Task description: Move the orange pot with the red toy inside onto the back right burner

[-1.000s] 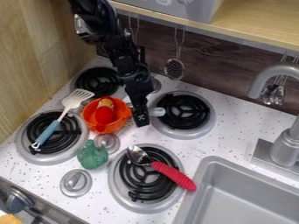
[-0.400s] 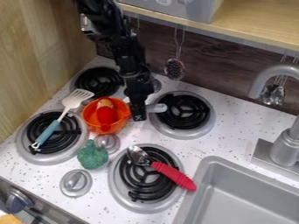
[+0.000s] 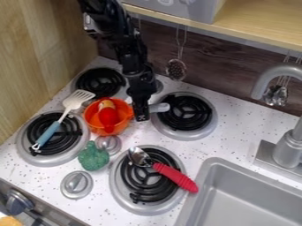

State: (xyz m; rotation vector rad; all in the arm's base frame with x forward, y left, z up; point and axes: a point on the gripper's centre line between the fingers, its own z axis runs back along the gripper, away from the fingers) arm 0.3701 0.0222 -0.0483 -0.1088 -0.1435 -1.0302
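One orange pot [image 3: 94,126] sits among the burners in the camera view, immediately left of the black gripper [image 3: 141,117], which hangs down close beside the pot's right edge. A grey handle [image 3: 159,107] on the pot's right side has its long axis running nearly level across the view, crossing the downward line of the gripper; its free end sticks out to the right, over the near edge of the rear right burner [image 3: 192,133]. Whether the gripper is open, or closed on that handle, I cannot tell. Inside the pot lies a red toy with a yellowish end [image 3: 108,115], its long axis pointing roughly toward the front of the stove. Just in front of the pot is a grey knob [image 3: 110,143], with green toy broccoli [image 3: 93,156] beside it. A white spatula with a blue handle [image 3: 49,132] slants across the front left burner [image 3: 24,148], and a red-handled spoon [image 3: 172,175] lies on the front right burner [image 3: 119,194].
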